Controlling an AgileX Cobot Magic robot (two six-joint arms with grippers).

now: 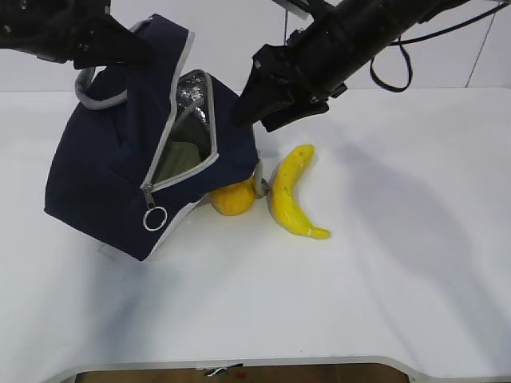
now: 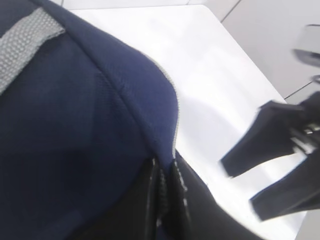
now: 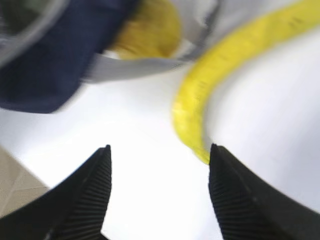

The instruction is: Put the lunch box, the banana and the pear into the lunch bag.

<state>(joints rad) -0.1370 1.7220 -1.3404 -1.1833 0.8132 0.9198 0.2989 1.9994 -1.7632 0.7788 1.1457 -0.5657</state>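
Spanning the whole scene, a white table is carrying every item, with its rounded near edge showing at the bottom and a pale wall behind the far edge.

Item, far left: the left gripper is hanging above the left side of the table, its jaws pinched together on the top fabric of the lunch bag; in the left wrist view the dark fingers are meeting on the navy cloth beside the zipper seam.

Item, left: the lunch bag is sitting tilted, its navy body leaning left, a grey webbing handle looping at its far left. Its zipper is standing open, showing silver lining; the metal ring pull is dangling at the near end.

Item, inside the bag: a pale green surface is showing through the opening. Whether this is the lunch box cannot be told.

Item, centre: the pear is lying on the table against the bag's right lower corner, partly tucked behind it.

Item, right of centre: the banana is lying just right of the pear, its pointed tip facing near and right.

Item, far right: the right gripper is hovering above the bag's right edge, jaws apart and empty; the right wrist view is blurred, cutting off the banana's far end.
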